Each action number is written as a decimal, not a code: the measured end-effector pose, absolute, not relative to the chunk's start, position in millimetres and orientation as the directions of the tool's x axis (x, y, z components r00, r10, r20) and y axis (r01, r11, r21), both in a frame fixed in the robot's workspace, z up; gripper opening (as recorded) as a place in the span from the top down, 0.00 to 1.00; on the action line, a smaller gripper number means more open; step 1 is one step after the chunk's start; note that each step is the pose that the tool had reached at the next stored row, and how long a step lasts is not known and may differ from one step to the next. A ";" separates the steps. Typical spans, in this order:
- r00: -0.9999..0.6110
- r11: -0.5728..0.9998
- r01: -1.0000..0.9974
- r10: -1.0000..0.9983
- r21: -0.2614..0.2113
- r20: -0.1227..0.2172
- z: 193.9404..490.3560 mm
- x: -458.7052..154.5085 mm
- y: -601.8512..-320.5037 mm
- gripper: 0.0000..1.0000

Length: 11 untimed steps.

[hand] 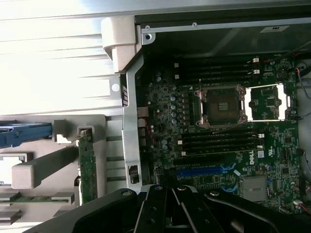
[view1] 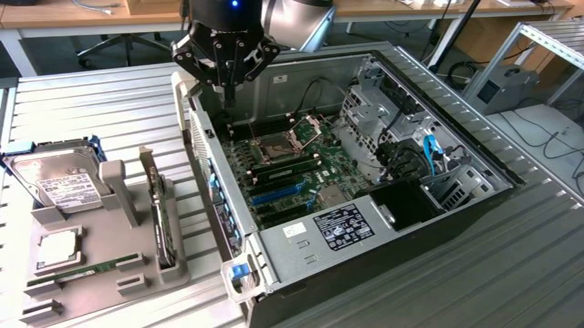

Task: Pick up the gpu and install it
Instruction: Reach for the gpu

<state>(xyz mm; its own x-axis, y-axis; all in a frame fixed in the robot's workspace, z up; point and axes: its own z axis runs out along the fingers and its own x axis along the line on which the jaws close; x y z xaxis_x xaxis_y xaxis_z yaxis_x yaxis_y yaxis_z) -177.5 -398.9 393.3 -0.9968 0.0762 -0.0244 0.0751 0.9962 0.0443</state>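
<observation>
One open case [view1: 283, 85], with one motherboard [view1: 301, 174], one processor socket [view1: 273, 148] and one labelled power supply [view1: 342, 225] inside. One grey holder [view1: 114, 191] beside it, carrying one gpu [view1: 164, 225], one hard drive [view1: 59, 184], one RAM stick [view1: 87, 268] and one processor chip [view1: 59, 249]. One gripper [view1: 228, 85], one arm [view1: 294, 20]

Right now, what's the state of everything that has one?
gripper: fingers shut, empty, over the case
gpu: on edge in the grey holder, not picked up
computer case: on its side, panel off
CPU socket: retention frame flipped open
hard drive: parked in holder
RAM stick: on edge in holder
</observation>
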 end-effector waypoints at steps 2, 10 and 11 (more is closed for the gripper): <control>-0.997 0.996 0.075 0.076 0.044 -0.024 393.3 -178.6 -398.9 0.89; -0.997 0.996 0.075 0.076 0.044 -0.024 393.3 -182.2 -398.9 0.89; -0.997 0.996 0.075 0.076 0.044 -0.024 393.3 -182.6 -399.0 0.89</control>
<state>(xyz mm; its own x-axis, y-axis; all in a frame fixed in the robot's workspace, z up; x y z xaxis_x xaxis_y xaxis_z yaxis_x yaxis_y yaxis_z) -182.6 -399.0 393.3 -0.9968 0.0762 -0.0245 0.0751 0.9962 0.0443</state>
